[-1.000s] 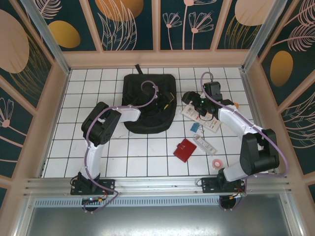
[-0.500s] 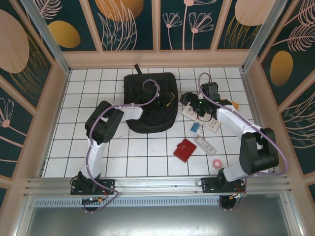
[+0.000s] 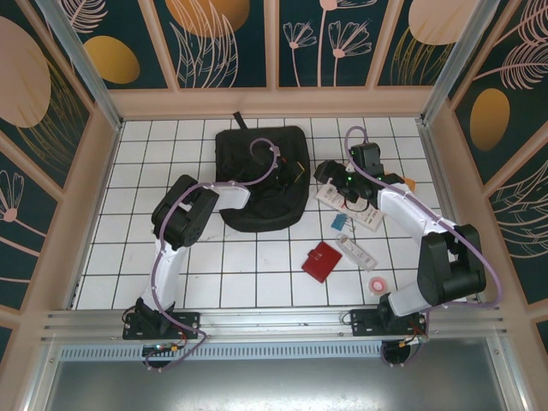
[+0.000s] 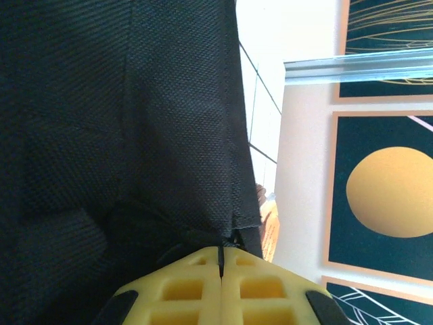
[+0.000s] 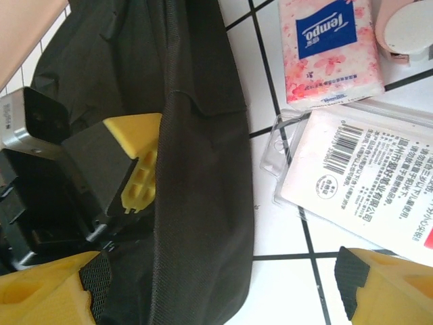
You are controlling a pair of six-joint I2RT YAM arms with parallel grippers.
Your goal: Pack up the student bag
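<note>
On the desk [image 3: 257, 257], left fingers [image 4: 215, 261] are closed, pinching the student bag [image 3: 257, 175] by its fabric edge; right fingers [image 3: 327, 175] spread wide beside it, holding nothing

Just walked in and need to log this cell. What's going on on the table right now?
Two robot arms are packing the student bag, which lies on the white tiled table. The left gripper is shut at the bag's right edge, apparently pinching the fabric. The right gripper hovers open beside it, above a carded package and near a tissue pack. A red case and other small items lie outside the bag, not yet packed.
</note>
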